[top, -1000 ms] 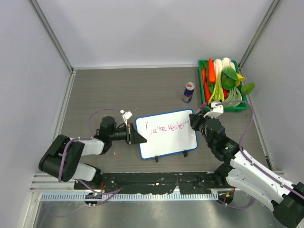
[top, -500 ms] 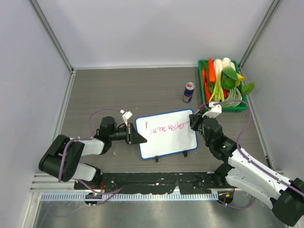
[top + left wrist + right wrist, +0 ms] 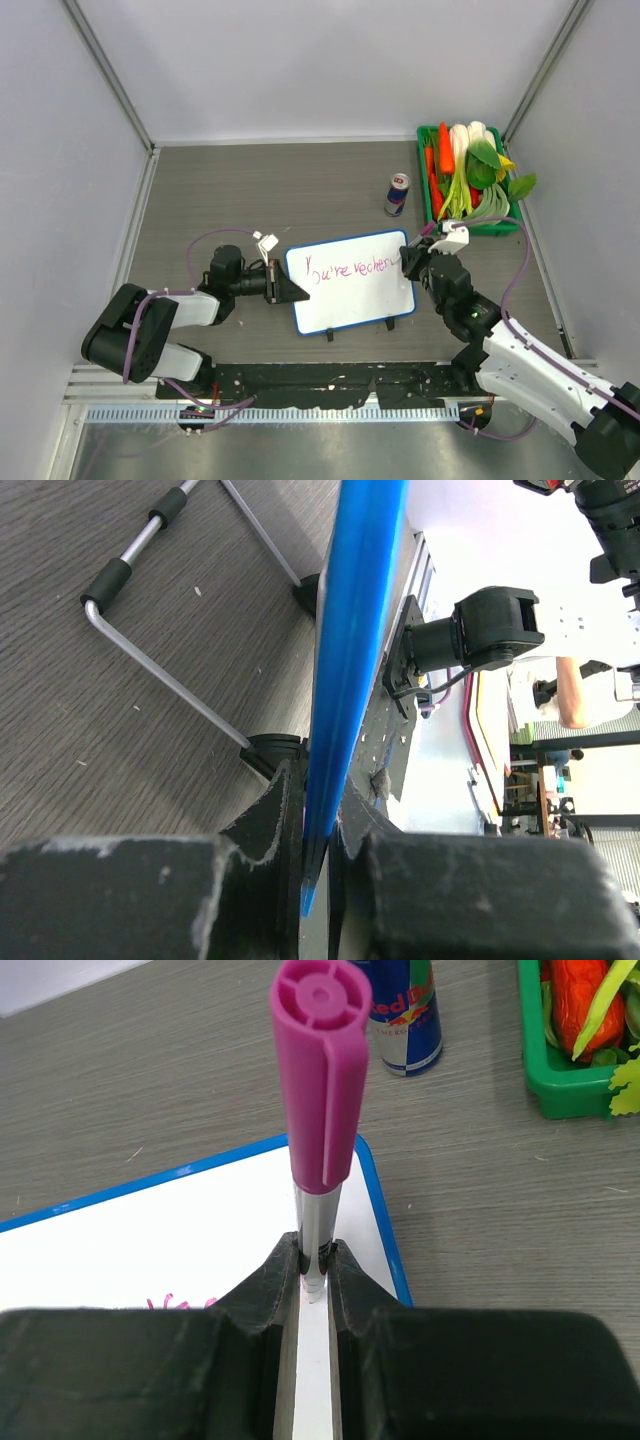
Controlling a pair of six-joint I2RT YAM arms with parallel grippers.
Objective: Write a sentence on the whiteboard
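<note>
The whiteboard (image 3: pixel 350 300) stands tilted on the table, white with a blue rim. One slanted line of the pink sentence (image 3: pixel 348 270) crosses it. My left gripper (image 3: pixel 293 289) is shut on the board's left edge; in the left wrist view the blue rim (image 3: pixel 355 630) runs between the fingers of the left gripper (image 3: pixel 318 820). My right gripper (image 3: pixel 408 257) is at the right end of the writing, shut on a marker. In the right wrist view the marker (image 3: pixel 315 1070), pink cap pointing toward the camera, sits clamped in the right gripper (image 3: pixel 318 1260) above the whiteboard (image 3: pixel 150 1230); its tip is hidden.
A Red Bull can (image 3: pixel 397 194) (image 3: pixel 405 1015) stands behind the board's right corner. A green tray (image 3: pixel 500 229) (image 3: pixel 545 1085) of vegetables sits at the back right. The board's wire stand (image 3: pixel 165 675) rests on the table. Walls close in left, right and back.
My right wrist has shifted a little at the right end of the writing, where the last letters have changed slightly. The left arm and the board have not moved.
</note>
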